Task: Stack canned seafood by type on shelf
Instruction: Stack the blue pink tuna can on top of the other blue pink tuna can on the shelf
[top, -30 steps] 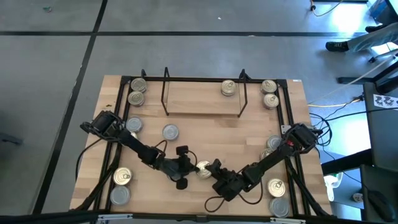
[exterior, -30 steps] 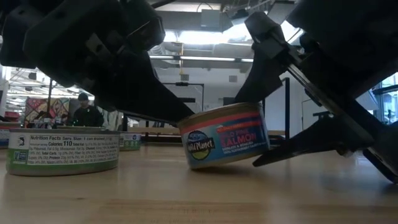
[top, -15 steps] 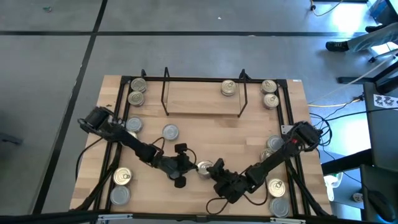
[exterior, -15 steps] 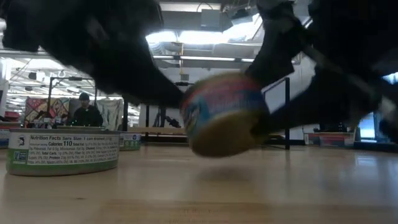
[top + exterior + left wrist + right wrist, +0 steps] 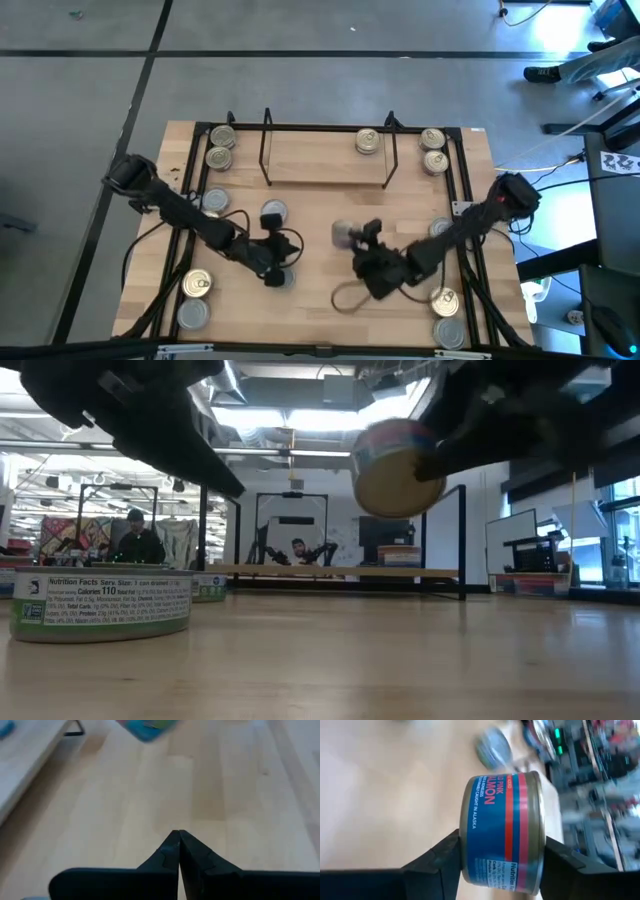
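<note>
My right gripper (image 5: 350, 236) (image 5: 502, 870) is shut on a blue-and-red salmon tin (image 5: 344, 234) (image 5: 393, 466) (image 5: 502, 832), held in the air over the middle of the table. The same tin shows at the edge of the left wrist view (image 5: 147, 730). My left gripper (image 5: 288, 252) (image 5: 179, 840) is shut and empty, just left of the tin and low over the wood. The shelf (image 5: 325, 162), a black wire frame with a light board, stands at the far edge. One tin (image 5: 367, 142) rests on its board by its flat bottom. My right gripper pinches the salmon tin between its two fingers (image 5: 442, 857), one on each flat end (image 5: 464, 827). The label wall faces the wrist camera. The fingers come slanting from the table's near right. The tin is lifted clear and turned on its edge, its gold end (image 5: 385, 480) showing in the low view.
Loose tins lie flat around the table: two at the far left corner (image 5: 221, 137), two left of centre (image 5: 272, 212), two near left (image 5: 196, 285), two far right (image 5: 433, 139), others near right (image 5: 445, 299). A green-labelled tin (image 5: 100, 603) stands close to the low camera. People sit in the room beyond.
My right gripper has lifted the salmon tin off the table, turned it on its edge and carried it toward the far edge and slightly right. My left gripper, beside the tin before, has drawn back toward the table's left edge, still shut.
</note>
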Robot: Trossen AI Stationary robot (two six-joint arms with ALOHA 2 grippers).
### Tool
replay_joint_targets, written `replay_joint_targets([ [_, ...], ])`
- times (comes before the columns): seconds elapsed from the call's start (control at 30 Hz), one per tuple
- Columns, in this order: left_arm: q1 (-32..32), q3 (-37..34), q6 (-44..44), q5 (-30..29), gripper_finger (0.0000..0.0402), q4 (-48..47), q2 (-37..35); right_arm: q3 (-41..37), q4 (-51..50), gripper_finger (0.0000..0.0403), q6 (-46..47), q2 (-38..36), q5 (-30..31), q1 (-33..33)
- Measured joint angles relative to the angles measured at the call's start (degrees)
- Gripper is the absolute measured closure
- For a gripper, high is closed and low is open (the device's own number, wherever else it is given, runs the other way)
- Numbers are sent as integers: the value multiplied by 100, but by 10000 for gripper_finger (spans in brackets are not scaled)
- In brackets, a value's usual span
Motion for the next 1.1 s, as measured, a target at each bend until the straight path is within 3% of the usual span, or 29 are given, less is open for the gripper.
replay_joint_targets([
  [0.27,112,0,108,-43,400,-655,-40,0,-638,208,-60,-442,-29,-1271],
  [0.4,190,0,497,499,400,-839,-42,0,-598,208,-474,-500,-34,-2080],
  [0.53,353,1,681,572,400,-1090,-171,77,-581,208,-904,-502,-113,-2908],
  [0.83,671,8,1101,557,400,-1746,-808,470,-574,208,-1541,-505,-867,-4410],
  [1.1,1012,9,1560,561,400,-1832,-899,498,-581,208,-1570,-502,-1512,-5299],
])
